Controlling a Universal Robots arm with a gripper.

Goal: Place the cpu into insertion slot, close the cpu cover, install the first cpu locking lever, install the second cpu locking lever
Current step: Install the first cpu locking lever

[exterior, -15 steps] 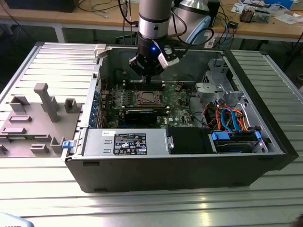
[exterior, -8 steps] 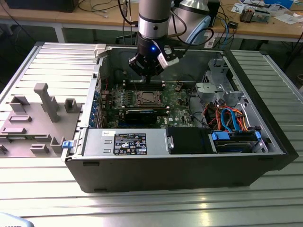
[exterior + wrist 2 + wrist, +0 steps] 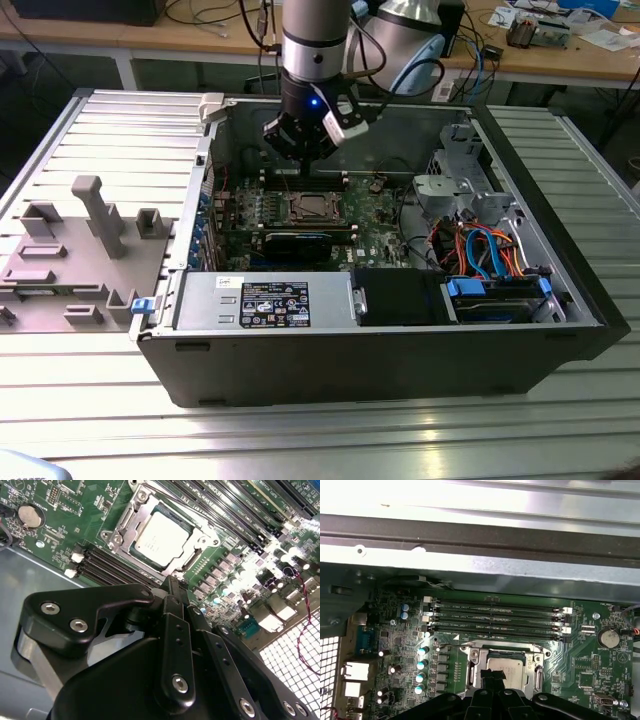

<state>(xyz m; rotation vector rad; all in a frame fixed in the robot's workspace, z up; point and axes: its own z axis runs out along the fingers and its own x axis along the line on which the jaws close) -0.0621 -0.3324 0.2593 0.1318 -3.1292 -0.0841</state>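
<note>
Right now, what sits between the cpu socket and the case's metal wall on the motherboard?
In the first wrist view, four long memory slots run side by side between the cpu in its insertion slot and the case wall.

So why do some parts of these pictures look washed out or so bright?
In the first wrist view, the metal case wall glares nearly white. In the second wrist view, light blooms on the green board, the chip shines pale, and the gripper sits dark. In the exterior view, lighting is uneven.
</note>
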